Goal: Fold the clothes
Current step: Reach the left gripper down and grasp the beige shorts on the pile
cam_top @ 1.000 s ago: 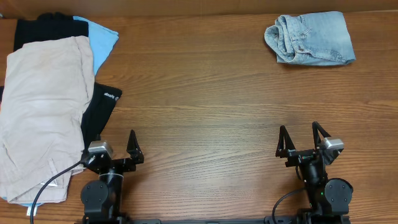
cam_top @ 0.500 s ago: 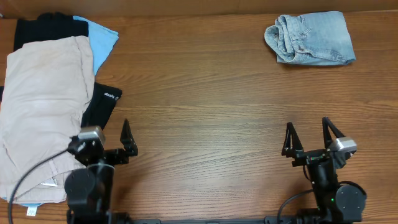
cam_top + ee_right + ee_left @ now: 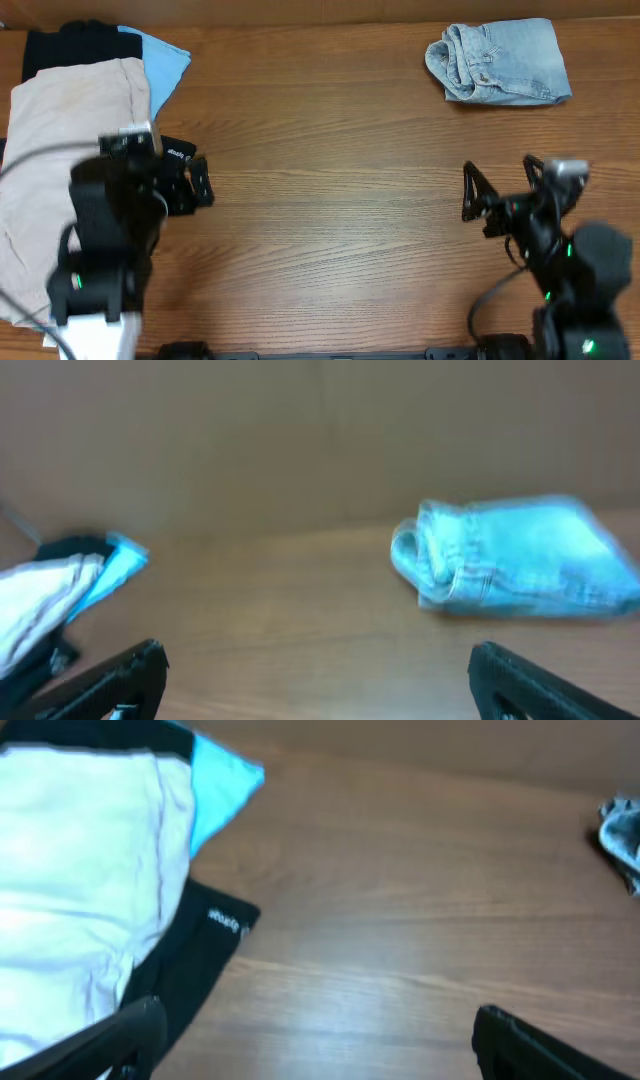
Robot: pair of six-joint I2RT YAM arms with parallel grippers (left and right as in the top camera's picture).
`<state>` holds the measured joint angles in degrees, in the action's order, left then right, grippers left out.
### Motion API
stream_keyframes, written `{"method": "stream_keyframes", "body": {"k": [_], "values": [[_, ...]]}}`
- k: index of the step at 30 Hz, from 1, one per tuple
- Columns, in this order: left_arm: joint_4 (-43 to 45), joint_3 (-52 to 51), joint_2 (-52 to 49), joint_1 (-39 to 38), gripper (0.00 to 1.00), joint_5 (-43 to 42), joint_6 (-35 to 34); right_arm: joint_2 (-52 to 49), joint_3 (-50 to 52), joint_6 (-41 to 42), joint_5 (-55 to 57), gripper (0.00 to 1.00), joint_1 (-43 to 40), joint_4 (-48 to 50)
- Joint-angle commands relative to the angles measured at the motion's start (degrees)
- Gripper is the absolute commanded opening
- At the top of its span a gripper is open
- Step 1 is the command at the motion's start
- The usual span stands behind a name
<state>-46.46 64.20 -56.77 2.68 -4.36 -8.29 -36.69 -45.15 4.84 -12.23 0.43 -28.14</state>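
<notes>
The pale beige shorts point(image 3: 60, 140) lie on top of a pile at the table's left, over black garments point(image 3: 60, 45) and a sky-blue one point(image 3: 165, 62). In the left wrist view the beige shorts point(image 3: 70, 870), a black garment with white lettering point(image 3: 195, 955) and the blue one point(image 3: 220, 785) show. My left gripper point(image 3: 185, 185) is open and empty, above the pile's right edge. My right gripper point(image 3: 505, 190) is open and empty over bare wood at the right.
A folded pale blue denim garment point(image 3: 500, 62) lies at the far right of the table and also shows in the right wrist view point(image 3: 510, 565). Wood table point(image 3: 330, 180) spans the middle.
Both arms have risen and moved away from the near edge. The left gripper now sits over the pile's right edge. The clothes have not moved.
</notes>
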Motion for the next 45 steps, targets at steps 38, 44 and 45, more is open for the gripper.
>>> {"method": "stream_keyframes", "body": {"k": [38, 44, 45], "values": [[-1.66, 13.16, -49.83, 27.78, 0.37, 2.21, 12.15, -39.58, -16.22, -0.20, -18.08, 0.98, 0.22, -5.16], [-2.25, 12.72, -49.83, 26.53, 0.33, 5.05, 12.15, -39.58, -16.22, -0.17, -18.08, 0.98, 0.22, -5.20], [-2.03, 12.63, -49.92, 26.51, 0.34, 5.11, 12.15, -39.58, -16.22, -0.20, -18.08, 0.98, 0.22, -5.33]]}}
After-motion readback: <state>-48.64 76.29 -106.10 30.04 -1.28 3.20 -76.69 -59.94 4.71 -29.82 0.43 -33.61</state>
